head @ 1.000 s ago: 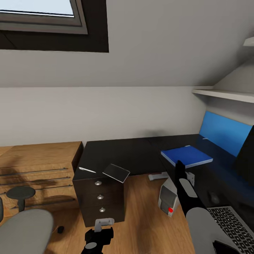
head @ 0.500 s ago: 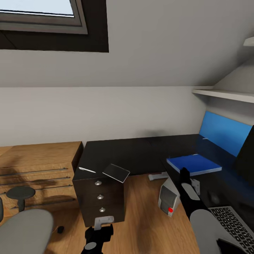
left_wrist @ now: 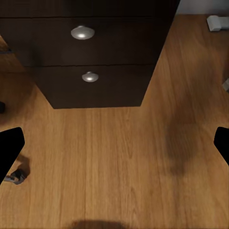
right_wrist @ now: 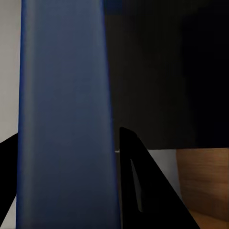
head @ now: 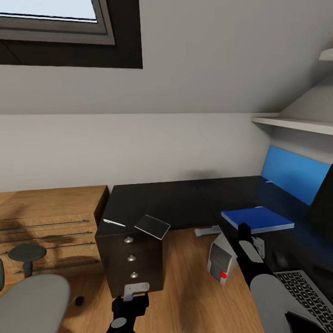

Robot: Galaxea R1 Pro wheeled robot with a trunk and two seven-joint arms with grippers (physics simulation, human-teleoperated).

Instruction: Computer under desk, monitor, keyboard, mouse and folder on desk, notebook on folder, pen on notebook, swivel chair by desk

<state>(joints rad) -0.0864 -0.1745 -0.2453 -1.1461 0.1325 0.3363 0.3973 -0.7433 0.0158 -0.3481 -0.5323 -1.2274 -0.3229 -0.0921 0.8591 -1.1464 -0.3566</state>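
The right gripper (head: 243,227) is clamped on the near edge of the folder (head: 257,218); in the right wrist view the blue slab (right_wrist: 64,114) runs straight out between the two dark fingers (right_wrist: 143,191), so the jaws are closed onto it, parted only by its thickness. The folder lies flat and level, low over the glossy black counter (head: 162,201); whether it rests on the top or is held just clear cannot be told. Its long axis runs across the jaws, from their left out toward the blue wall panel (head: 291,173) on their right.

Drawer unit (head: 132,259) under the counter's near left end: three knobs, all drawers closed, contents not visible. The wooden cabinet (head: 46,222) beside it is also closed.

The left gripper (left_wrist: 114,148) hangs low, pointing down at the wooden floor (left_wrist: 119,157) just in front of the drawer unit; its fingertips (left_wrist: 9,148) sit at the two sides of the left wrist view, wide apart, with nothing between them.

Well to the left of the right jaws, the notebook (head: 152,226) lies on the counter corner above the drawers, overhanging the edge, one corner pointing out into the room. The pen (head: 114,223) lies just beside it, long axis roughly along the counter's front edge.

The computer (head: 220,261) stands on the floor below and left of the right jaws, tilted. The keyboard (head: 303,296) lies on the counter behind those jaws, beside the right forearm. The monitor (head: 323,203) edge is to the jaws' right. The swivel chair (head: 32,300) seat is left of the left jaws.
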